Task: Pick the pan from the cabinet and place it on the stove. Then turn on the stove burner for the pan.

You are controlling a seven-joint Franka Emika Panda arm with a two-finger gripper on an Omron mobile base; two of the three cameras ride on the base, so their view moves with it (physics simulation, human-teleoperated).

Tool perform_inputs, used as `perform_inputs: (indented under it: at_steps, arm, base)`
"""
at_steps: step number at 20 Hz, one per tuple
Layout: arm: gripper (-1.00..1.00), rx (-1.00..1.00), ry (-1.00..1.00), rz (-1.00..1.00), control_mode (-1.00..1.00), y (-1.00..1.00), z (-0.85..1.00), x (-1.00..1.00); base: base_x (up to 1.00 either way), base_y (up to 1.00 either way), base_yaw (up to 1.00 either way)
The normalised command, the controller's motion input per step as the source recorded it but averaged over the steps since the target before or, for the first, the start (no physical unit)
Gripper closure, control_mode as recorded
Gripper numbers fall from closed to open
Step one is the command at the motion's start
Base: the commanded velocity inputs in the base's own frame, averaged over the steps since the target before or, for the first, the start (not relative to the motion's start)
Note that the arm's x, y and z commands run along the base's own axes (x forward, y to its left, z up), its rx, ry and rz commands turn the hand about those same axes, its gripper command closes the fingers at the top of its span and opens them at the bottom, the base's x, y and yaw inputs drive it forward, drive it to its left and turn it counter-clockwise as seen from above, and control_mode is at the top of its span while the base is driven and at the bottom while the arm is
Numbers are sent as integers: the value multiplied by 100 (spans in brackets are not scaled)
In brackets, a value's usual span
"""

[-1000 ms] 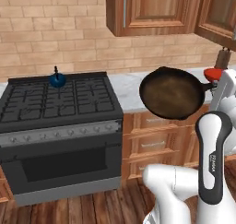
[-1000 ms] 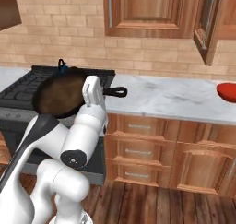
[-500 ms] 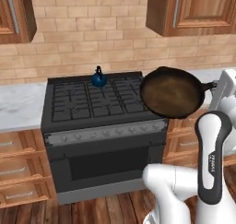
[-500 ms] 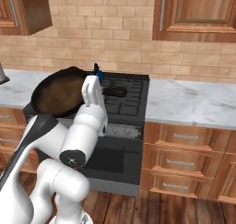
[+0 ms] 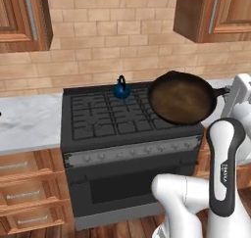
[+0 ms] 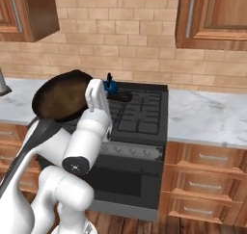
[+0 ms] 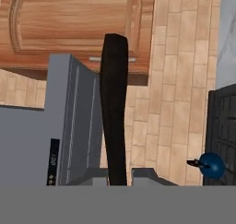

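The pan (image 5: pixel 181 97), round and dark with a brownish inside, hangs in the air over the right side of the stove (image 5: pixel 112 117), tilted so its inside faces the left base camera. My gripper (image 5: pixel 229 91) is shut partway along its long black handle. In the right base view the pan (image 6: pixel 58 97) shows left of my white hand, in front of the stove (image 6: pixel 142 113). The hand view looks along the handle (image 7: pixel 114 112). Reddish-brown wall cabinets (image 5: pixel 212 14) (image 6: pixel 217 11) hang closed on either side; I cannot tell which is the cabinet that held the pan.
A small blue kettle (image 5: pixel 121 90) (image 6: pixel 111 87) stands on the stove's back grate. A knob strip (image 5: pixel 132 151) runs along the stove front. Marble counters (image 5: pixel 27 122) (image 6: pixel 207 120) flank the stove, with drawer units below. A grey range hood (image 7: pixel 71 126) hangs above.
The base has driven left, so the whole scene slid right and the stove now sits mid-view. The pan stays in my grip, held at the same height.
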Motion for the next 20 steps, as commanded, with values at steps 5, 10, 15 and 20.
perform_inputs:
  at_steps: [5, 10, 15, 20]
  arm:
    - [100, 0, 0, 0, 100, 0, 0, 0]
    - [100, 0, 0, 0, 100, 0, 0, 0]
    - [100, 0, 0, 0, 100, 0, 0, 0]
    - [100, 0, 0, 0, 100, 0, 0, 0]
  base:
    - [47, 53, 0]
    - [47, 55, 0]
    - [36, 18, 1]
    - [31, 0, 2]
